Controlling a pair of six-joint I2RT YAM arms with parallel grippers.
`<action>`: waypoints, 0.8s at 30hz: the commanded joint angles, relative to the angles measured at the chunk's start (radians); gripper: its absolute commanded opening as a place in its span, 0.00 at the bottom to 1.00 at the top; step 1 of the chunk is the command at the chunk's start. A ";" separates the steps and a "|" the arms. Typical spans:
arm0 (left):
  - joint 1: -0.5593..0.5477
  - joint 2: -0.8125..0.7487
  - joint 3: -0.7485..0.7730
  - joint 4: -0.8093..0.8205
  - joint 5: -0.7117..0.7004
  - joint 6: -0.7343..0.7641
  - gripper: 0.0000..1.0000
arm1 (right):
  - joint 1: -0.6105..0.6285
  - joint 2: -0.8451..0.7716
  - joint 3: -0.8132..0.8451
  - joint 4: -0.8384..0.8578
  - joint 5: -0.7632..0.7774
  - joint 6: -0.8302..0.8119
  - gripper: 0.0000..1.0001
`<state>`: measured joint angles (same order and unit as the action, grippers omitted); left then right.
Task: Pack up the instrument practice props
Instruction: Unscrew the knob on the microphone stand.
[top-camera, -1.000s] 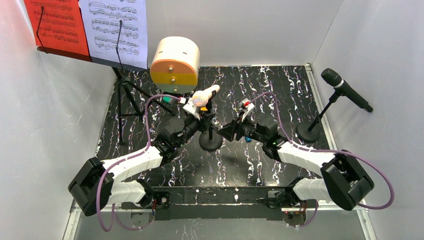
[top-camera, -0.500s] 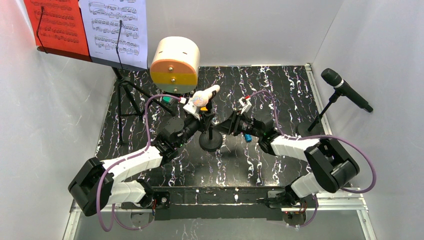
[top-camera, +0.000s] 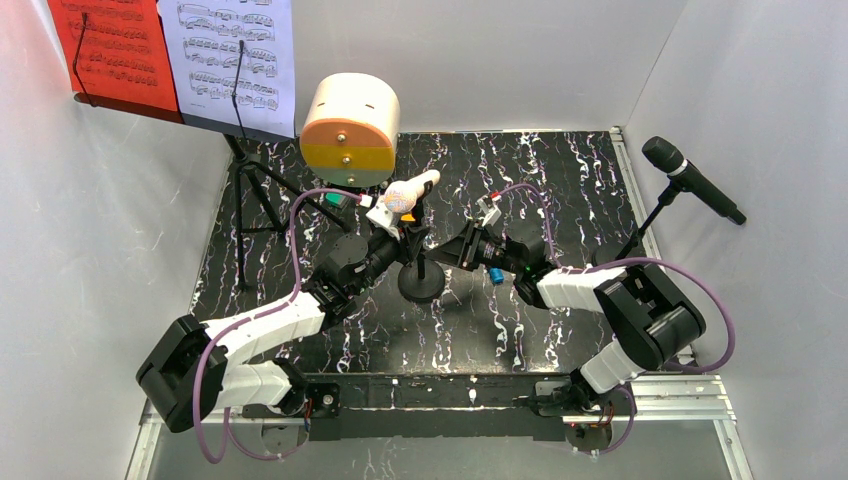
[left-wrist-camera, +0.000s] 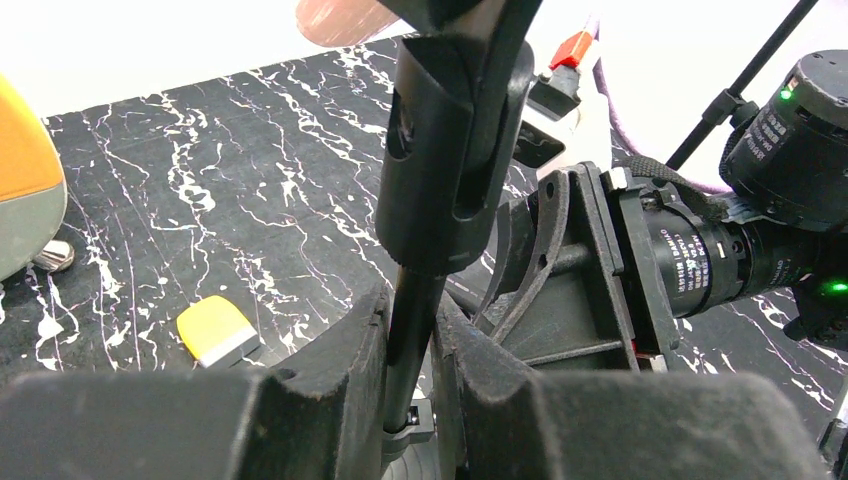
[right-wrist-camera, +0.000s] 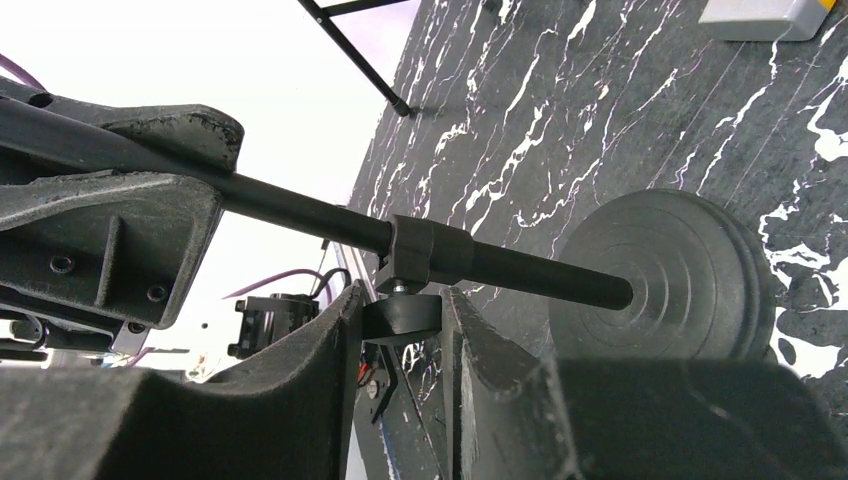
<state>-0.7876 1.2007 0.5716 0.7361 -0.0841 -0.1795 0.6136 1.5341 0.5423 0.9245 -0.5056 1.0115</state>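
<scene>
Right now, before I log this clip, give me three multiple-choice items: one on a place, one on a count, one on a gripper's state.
1. Where is the black microphone? A, up on a stand at the far right; B, lying flat at the near edge; C, on the floor.
2. How many sheet-music pages are on display at the far left? A, one; B, two; C, four.
3. What is the left gripper doing? A, hanging open; B, shut on the mic holder pole; C, gripping a pencil.

Answers:
1 A, it sits angled on its stand at the right.
2 B, one red and one white page hang side by side.
3 B, its fingers press the pole from both sides.
</scene>
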 joint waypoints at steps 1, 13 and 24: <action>0.001 0.017 -0.009 -0.129 0.010 -0.026 0.00 | -0.005 0.003 0.010 0.135 -0.093 -0.014 0.10; 0.001 0.020 -0.004 -0.132 0.009 -0.036 0.00 | 0.028 -0.085 0.145 -0.362 -0.095 -0.679 0.01; 0.002 0.038 0.015 -0.157 -0.001 -0.054 0.00 | 0.226 -0.196 0.032 -0.388 0.402 -1.338 0.01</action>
<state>-0.7876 1.2049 0.5842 0.7181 -0.0753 -0.1841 0.7372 1.3685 0.6422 0.5388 -0.3588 0.0586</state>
